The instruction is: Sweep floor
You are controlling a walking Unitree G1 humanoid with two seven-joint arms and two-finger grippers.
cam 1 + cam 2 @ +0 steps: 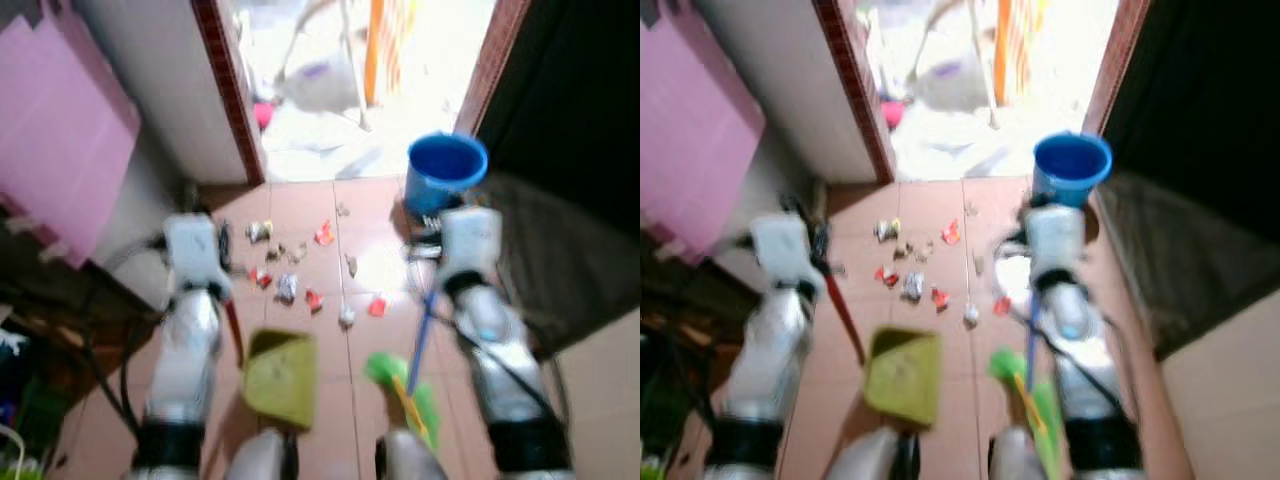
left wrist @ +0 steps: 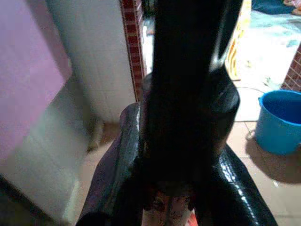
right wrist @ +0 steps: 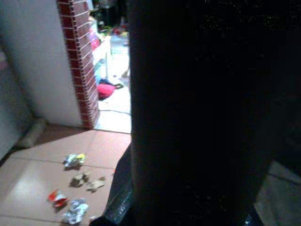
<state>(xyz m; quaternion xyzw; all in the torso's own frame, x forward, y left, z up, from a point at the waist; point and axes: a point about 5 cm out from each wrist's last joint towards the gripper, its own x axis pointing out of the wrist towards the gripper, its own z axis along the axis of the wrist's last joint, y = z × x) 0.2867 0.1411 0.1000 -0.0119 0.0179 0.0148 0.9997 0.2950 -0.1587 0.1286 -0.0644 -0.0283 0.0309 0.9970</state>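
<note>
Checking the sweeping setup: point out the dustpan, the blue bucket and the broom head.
dustpan (image 1: 281, 377), left eye view, middle of its yellow-green tray.
blue bucket (image 1: 446, 172), left eye view, on its front wall below the rim.
broom head (image 1: 402, 385), left eye view, on the green bristles.

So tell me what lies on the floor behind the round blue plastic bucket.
Behind the blue bucket the brown tiles end at a doorway onto a bright, overexposed floor with pale legs and an orange upright. The spot right behind the bucket is covered by it.
</note>
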